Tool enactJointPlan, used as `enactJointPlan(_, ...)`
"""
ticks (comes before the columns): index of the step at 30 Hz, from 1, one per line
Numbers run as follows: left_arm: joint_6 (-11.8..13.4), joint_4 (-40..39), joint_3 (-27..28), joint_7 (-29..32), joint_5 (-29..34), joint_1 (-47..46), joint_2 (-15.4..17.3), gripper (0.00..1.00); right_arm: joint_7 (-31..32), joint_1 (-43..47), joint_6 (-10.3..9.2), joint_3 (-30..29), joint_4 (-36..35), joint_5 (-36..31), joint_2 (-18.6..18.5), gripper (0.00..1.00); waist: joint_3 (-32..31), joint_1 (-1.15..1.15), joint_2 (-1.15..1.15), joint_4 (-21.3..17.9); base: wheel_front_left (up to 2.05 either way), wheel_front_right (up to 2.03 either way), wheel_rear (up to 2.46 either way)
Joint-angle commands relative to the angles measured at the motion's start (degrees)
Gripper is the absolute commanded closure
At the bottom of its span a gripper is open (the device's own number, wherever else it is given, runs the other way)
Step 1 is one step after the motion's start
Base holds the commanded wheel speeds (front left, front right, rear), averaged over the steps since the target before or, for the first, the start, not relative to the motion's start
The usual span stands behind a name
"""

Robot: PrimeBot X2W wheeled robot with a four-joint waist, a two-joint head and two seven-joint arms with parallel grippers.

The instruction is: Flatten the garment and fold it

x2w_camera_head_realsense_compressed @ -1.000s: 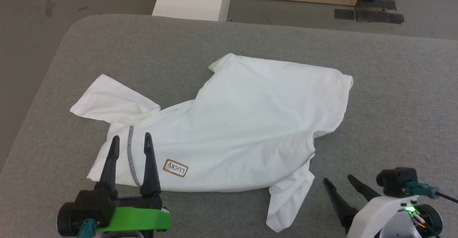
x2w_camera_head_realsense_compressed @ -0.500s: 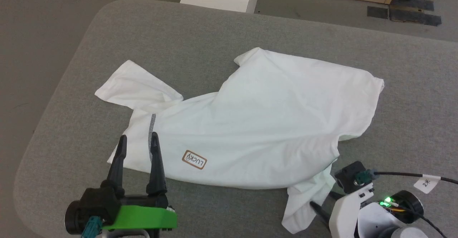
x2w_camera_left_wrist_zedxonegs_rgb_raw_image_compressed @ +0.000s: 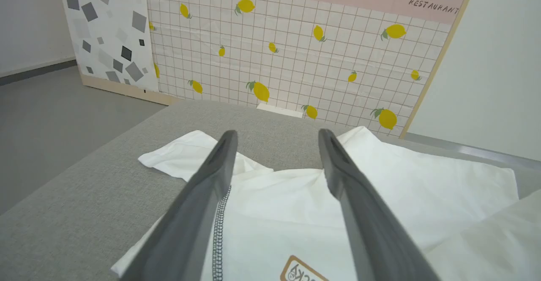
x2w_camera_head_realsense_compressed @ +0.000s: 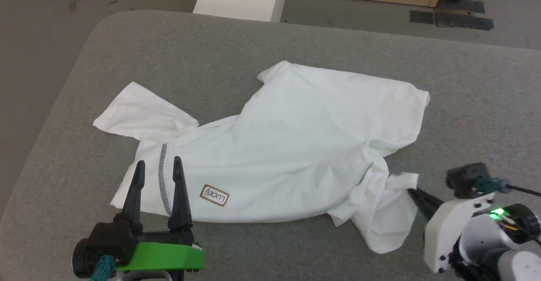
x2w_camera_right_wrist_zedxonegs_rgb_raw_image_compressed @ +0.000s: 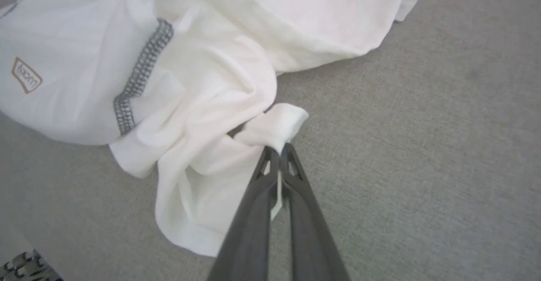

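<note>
Pinching a bunched edge of cloth, the right pincer (x2w_camera_right_wrist_zedxonegs_rgb_raw_image_compressed: 281,148) is clenched on the garment (x2w_camera_head_realsense_compressed: 296,137), well right of the LUCKY patch (x2w_camera_head_realsense_compressed: 214,195); the left pincer (x2w_camera_head_realsense_compressed: 158,165) hangs released just left of that patch. The garment sprawls crumpled on the table (x2w_camera_head_realsense_compressed: 203,48). Such a thin bite may slip, or drag the body along and deepen wrinkles.

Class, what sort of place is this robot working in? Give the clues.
Probably a staged test room: a grey padded table, a lemon-print panel marked RESTAURANT, and dark tape on the floor.
</note>
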Motion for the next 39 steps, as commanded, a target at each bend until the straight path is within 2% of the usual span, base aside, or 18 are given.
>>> enactJointPlan(1, -0.3, -0.1, 0.3, -0.3, 0.0, 0.0, -0.3, 0.0, -0.1, -0.6, -0.08, -1.9, -1.1, 0.2, -0.3, 1.0, -1.3, 0.0, 0.0, -3.1, 0.0, 0.0, 0.0)
enactJointPlan(7, -1.1, 0.0, 0.9, -0.3, 0.4, 0.0, -0.3, 0.0, 0.6, -3.7, -0.08, -14.6, -4.4, -1.4, -4.1, 1.0, -2.1, 0.0, 0.0, -7.3, 0.0, 0.0, 0.0)
enactJointPlan(12, -1.7, 0.2, 1.1, -0.3, 0.6, 0.0, -0.3, 0.0, 0.5, -4.9, -0.08, -25.4, -3.5, -3.2, -8.0, 1.0, -2.0, 0.0, 0.0, -8.8, 0.0, 0.0, 0.0)
enactJointPlan(18, -2.3, 0.6, 1.0, -0.3, 0.9, 0.4, 0.3, 0.0, -2.5, -3.3, -0.08, -35.8, 2.4, -7.9, -11.9, 1.0, -1.3, 0.0, 0.0, -8.7, 0.0, 0.0, 0.0)
enactJointPlan(21, -2.3, 0.5, 1.0, 0.0, 1.2, 0.4, 0.9, 0.0, -6.0, -2.3, -0.08, -40.1, 7.3, -10.5, -14.4, 1.0, -0.7, 0.0, 0.0, -8.0, 0.0, 0.0, 0.0)
enactJointPlan(25, -2.2, -0.3, 1.0, 0.7, 1.3, 0.1, 1.4, 0.0, -11.4, -4.0, -0.08, -43.0, 13.5, -12.7, -15.2, 1.0, 0.5, 0.0, 0.0, -7.4, 0.0, 0.0, 0.0)
enactJointPlan(26, -2.2, -0.5, 0.9, 0.9, 1.3, 0.0, 1.5, 0.0, -12.6, -4.5, -0.08, -43.2, 14.8, -13.4, -15.2, 0.93, 0.8, 0.0, 0.0, -7.3, 0.0, 0.0, 0.0)
enactJointPlan(27, -2.2, -0.6, 0.7, 1.2, 1.3, -0.2, 1.6, 0.0, -13.7, -5.2, -0.08, -43.4, 16.6, -14.0, -14.9, 0.66, 1.0, 0.0, 0.0, -7.1, 0.0, 0.0, 0.0)
enactJointPlan(28, -2.3, -0.6, 0.6, 1.3, 1.3, -0.3, 1.6, 0.0, -14.5, -6.1, -0.08, -43.6, 18.3, -14.4, -14.3, 0.0, 1.2, 0.0, 0.0, -6.9, 0.0, 0.0, 0.0)
enactJointPlan(34, -2.1, -0.4, -0.4, 1.6, 1.2, -1.2, 1.4, 0.0, -17.7, -10.4, -0.08, -41.7, 22.9, -13.6, -11.5, 0.0, 1.5, 0.0, 0.0, -6.4, 0.0, 0.0, 0.0)
enactJointPlan(39, -1.8, -0.4, -1.0, 1.5, 1.1, -1.4, 1.3, 0.0, -20.7, -12.6, -0.08, -39.4, 18.3, -9.3, -9.1, 0.0, 0.9, 0.0, 0.0, -6.5, 0.0, 0.0, 0.0)
